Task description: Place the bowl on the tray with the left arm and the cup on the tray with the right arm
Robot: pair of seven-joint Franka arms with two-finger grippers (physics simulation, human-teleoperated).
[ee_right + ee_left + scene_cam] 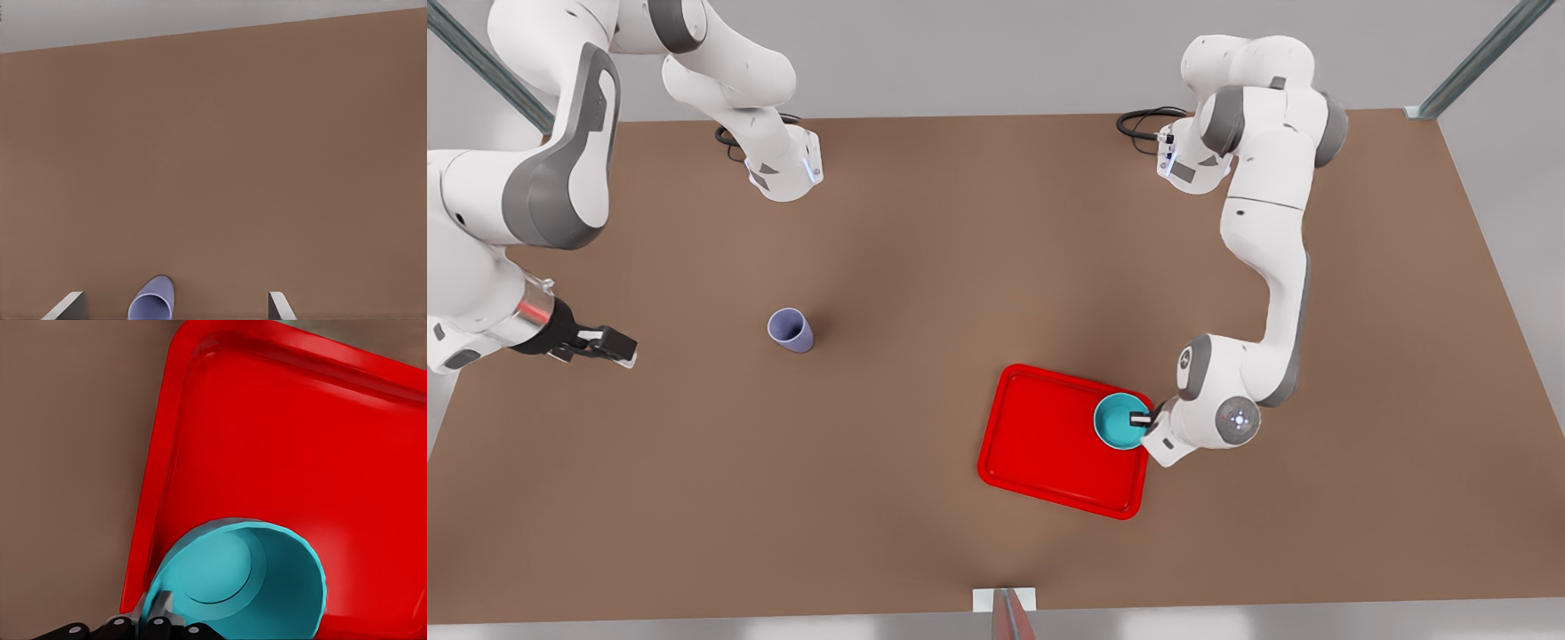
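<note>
The left gripper [1144, 418] clamps the bowl [1120, 422] at the tray [1049, 444] edge—released there it may tip off—while the right gripper [618, 348], spread, waits near the cup [791, 330].

Light is even and soft, with no hard glare. The brown table [925, 249] carries faint, diffuse shadows: one just beside the cup [791, 330], another along the tray [1049, 444] edge. In the left wrist view the tray's rim shows mild, smeared sheen.
</note>
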